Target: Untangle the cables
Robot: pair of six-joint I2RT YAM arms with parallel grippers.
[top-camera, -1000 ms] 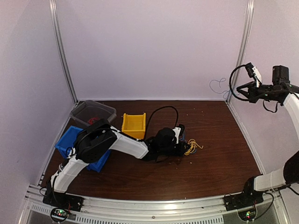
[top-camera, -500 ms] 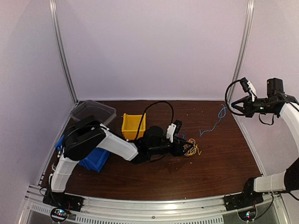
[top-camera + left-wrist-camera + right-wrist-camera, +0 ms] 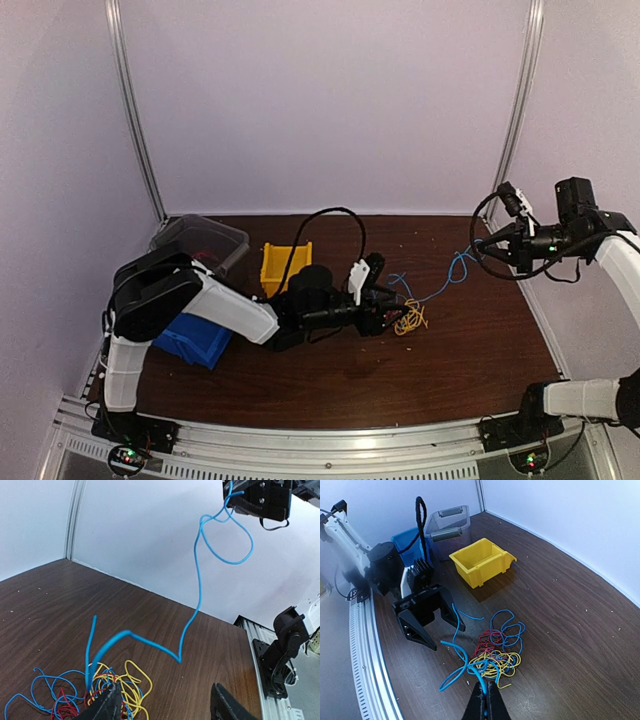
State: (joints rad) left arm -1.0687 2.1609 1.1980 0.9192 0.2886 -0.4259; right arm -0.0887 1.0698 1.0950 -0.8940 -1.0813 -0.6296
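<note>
The cables (image 3: 408, 318) lie as a small red, blue and yellow bundle on the brown table, also seen in the left wrist view (image 3: 107, 687) and the right wrist view (image 3: 502, 652). My left gripper (image 3: 388, 310) is open and raised above the table by the bundle; it also shows in the right wrist view (image 3: 440, 627). My right gripper (image 3: 482, 246) is shut on one blue cable (image 3: 450, 272) and holds it above the table. That cable (image 3: 197, 595) runs slack in the air from the bundle up to the closed fingertips (image 3: 492, 697).
A yellow bin (image 3: 285, 265) stands behind the left arm. A blue bin (image 3: 190, 338) and a clear lidded container (image 3: 200, 240) are at the far left. White walls with metal posts enclose the table, and a metal rail (image 3: 320, 455) runs along the near edge.
My right gripper has come down and leftwards from high near the right wall, so the blue cable now hangs slack towards the bundle. The left arm has shifted slightly left by the bundle.
</note>
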